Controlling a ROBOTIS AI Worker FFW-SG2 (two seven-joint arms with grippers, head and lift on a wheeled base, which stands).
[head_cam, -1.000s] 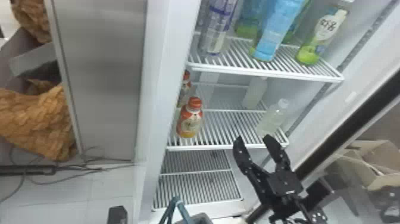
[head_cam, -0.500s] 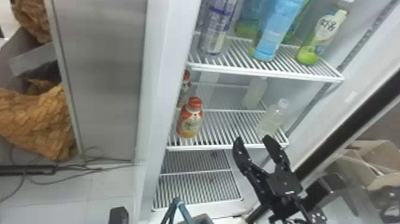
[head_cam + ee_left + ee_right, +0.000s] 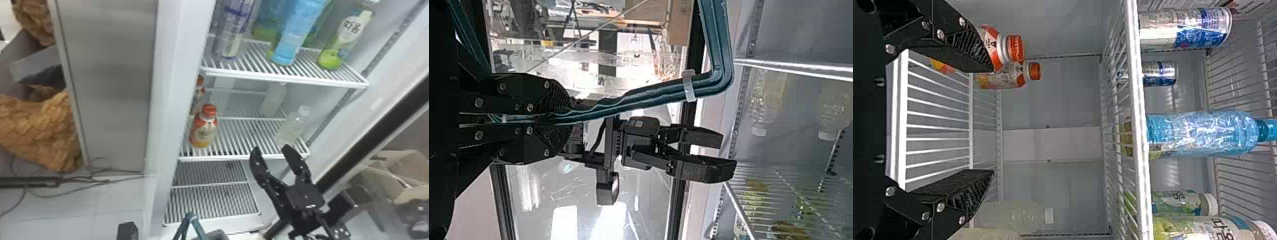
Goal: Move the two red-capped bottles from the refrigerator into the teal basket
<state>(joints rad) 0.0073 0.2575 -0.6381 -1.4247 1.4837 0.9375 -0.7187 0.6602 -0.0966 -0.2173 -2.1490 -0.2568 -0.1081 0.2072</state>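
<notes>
Refrigerator: holding two red-capped bottles, left side.
Right gripper: standing wide open, holding nothing.
Left gripper: clamping teal basket handle.

Red-capped bottles: upright, shelved, one behind other | teal basket: handle clamped
</notes>
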